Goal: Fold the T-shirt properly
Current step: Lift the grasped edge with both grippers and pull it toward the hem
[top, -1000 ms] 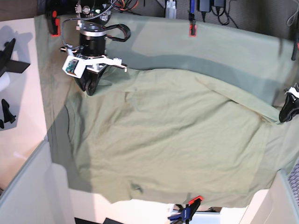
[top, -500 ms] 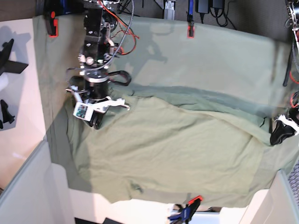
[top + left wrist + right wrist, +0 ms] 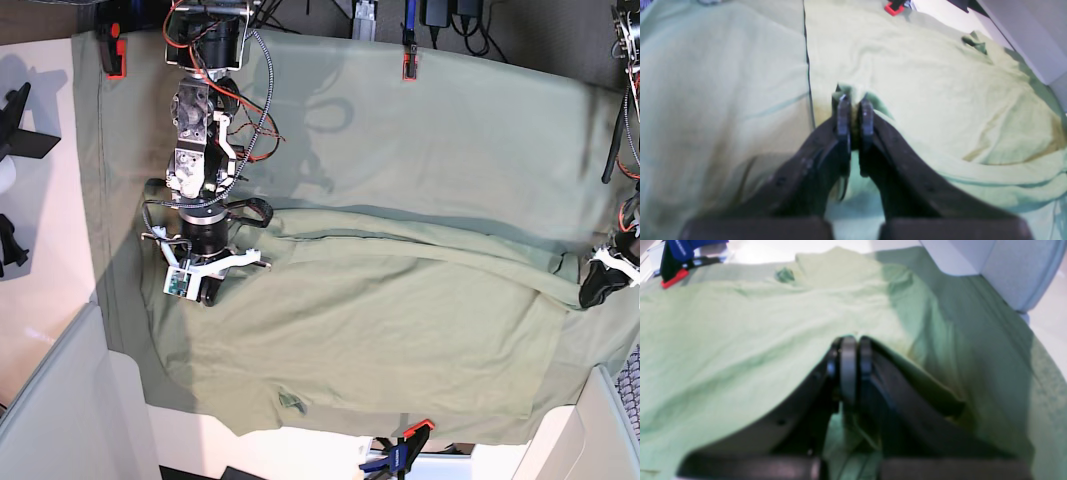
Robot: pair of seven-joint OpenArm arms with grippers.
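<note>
Both tools grip the far edge of the T-shirt (image 3: pixel 380 330) as it lies spread over a green sheet (image 3: pixel 470 130) on the desk: the right tool (image 3: pixel 205 290), at the left of the base view, is pinched shut on one end of that edge, and the left tool (image 3: pixel 598 290), at the right of the view, is clamped on the other end. The wrist views show each pair of jaws closed with a nip of green cloth between them, left tool (image 3: pixel 853 103) and right tool (image 3: pixel 850 343) alike. The held edge runs crosswise between the two arms as a long raised fold, while the rest of the shirt stretches from it toward the near side of the desk, where a clamp (image 3: pixel 400 455) sits. The fold, by the look of it, would carry that lifted edge forward over the body, both arms moving level so the line stays straight
</note>
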